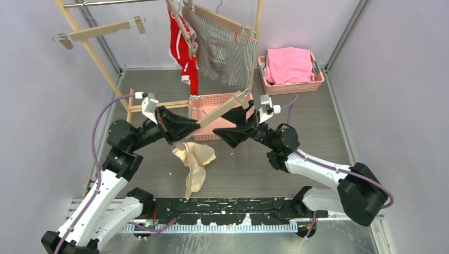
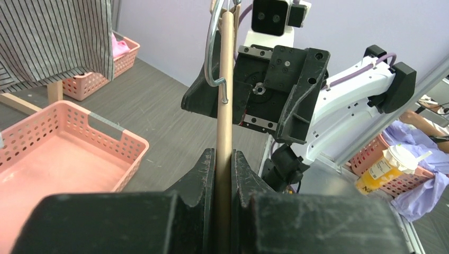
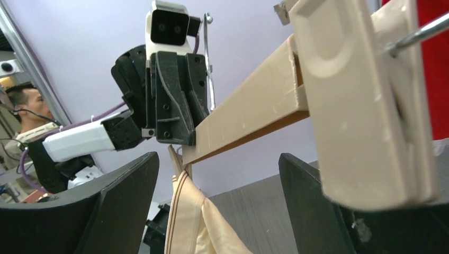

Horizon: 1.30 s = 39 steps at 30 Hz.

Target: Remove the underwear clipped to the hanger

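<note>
Hanger (image 1: 214, 114) in left gripper (image 2: 223, 159); right gripper (image 3: 218, 159) agape

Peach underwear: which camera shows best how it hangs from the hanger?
Top external: the whole peach underwear dangles from the hanger beside the left gripper. Right wrist shows only its upper part under the hanger; left wrist shows none of it.

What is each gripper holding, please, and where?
Left gripper clamps the hanger by its bar, near the end with the peach briefs; right gripper is open, holding nothing.
</note>
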{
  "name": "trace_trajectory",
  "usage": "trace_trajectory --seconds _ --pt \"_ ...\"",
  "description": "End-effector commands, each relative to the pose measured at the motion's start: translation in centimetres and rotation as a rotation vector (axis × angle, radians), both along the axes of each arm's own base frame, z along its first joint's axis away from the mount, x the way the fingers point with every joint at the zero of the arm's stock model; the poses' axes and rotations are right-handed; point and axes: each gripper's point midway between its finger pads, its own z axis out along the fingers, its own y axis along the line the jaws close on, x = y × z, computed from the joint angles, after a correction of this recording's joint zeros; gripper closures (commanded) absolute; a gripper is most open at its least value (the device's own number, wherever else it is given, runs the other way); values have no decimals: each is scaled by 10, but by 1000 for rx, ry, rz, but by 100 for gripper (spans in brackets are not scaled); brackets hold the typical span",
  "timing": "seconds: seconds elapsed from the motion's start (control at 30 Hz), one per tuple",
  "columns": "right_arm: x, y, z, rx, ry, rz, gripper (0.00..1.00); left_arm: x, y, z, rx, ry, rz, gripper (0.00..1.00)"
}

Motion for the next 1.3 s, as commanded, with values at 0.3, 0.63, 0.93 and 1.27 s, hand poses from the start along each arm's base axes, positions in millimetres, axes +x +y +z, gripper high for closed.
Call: trace_trajectory --seconds 0.3,0.63,0.93,1.27 --pt "6 -21 69 209 -166 -131 13 -20 2 36 -156 -100 -21 100" --pt "12 -4 78 205 -148 -69 87 -19 0 35 -191 -102 -16 100" --pt "15 -14 73 173 -126 -141 99 -10 -3 36 -201 -89 -4 91" --pt "6 -30 87 227 -133 -160 99 -10 0 27 -185 -128 13 52"
